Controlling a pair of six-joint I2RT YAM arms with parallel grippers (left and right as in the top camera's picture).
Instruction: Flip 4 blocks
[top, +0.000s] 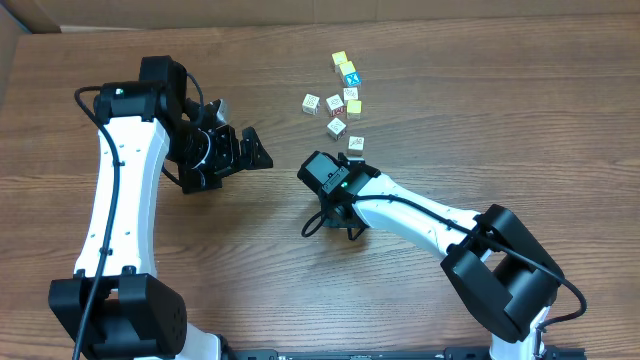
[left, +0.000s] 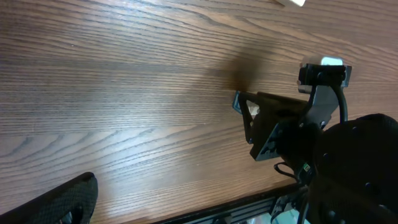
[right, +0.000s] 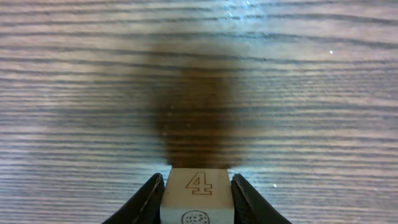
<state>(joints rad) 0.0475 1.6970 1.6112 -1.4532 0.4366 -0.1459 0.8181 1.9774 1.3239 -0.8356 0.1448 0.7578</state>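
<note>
A pale cream block printed with a "4" is pinched between the fingers of my right gripper, just above the wood, with a dark shadow beneath it. In the overhead view this gripper hangs at mid-table, and its own body hides the block. The left wrist view shows a sliver of the same block in those jaws. Several other blocks lie loose at the back: cream ones and a red-faced one. My left gripper stands wide open and empty, left of the cluster.
Yellow-topped cubes and a blue-faced cube sit among the cluster. The table's front edge runs close below the left gripper's camera. Cardboard borders the far left corner.
</note>
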